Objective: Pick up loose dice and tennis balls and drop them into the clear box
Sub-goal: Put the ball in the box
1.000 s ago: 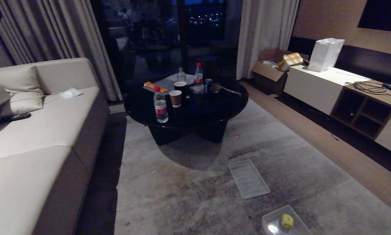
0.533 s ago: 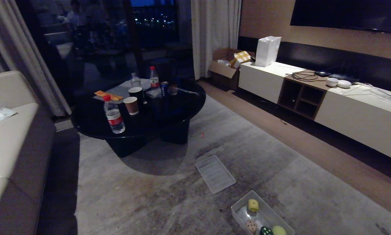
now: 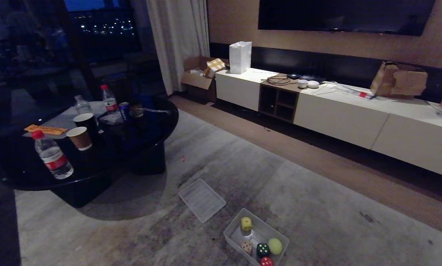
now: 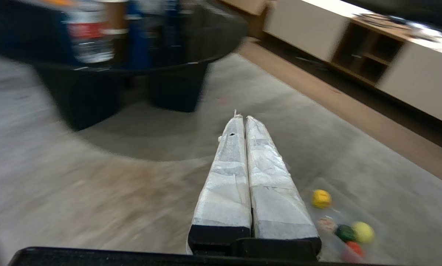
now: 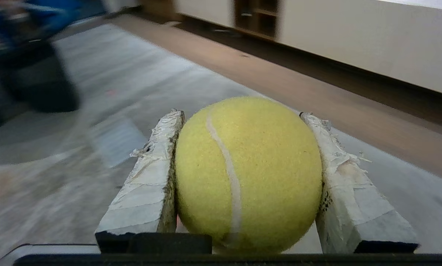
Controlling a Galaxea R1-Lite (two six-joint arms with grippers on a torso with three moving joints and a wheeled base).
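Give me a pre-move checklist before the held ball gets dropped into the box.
1. Right tool clamped on tennis ball: ok.
2. Left tool shut and empty: ok.
3. Clear box upright on the carpet, lid lying apart beside it: ok.
4. Room left in the box beside four dice and one ball: ok.
5. Right tool above the box: not ok, neither arm shows in the head view.
6. Other loose pieces on the carpet: cannot tell.

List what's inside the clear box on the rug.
The clear box holds a yellow die, beige die, green die, red die and one tennis ball. Nothing visibly hidden beneath them.
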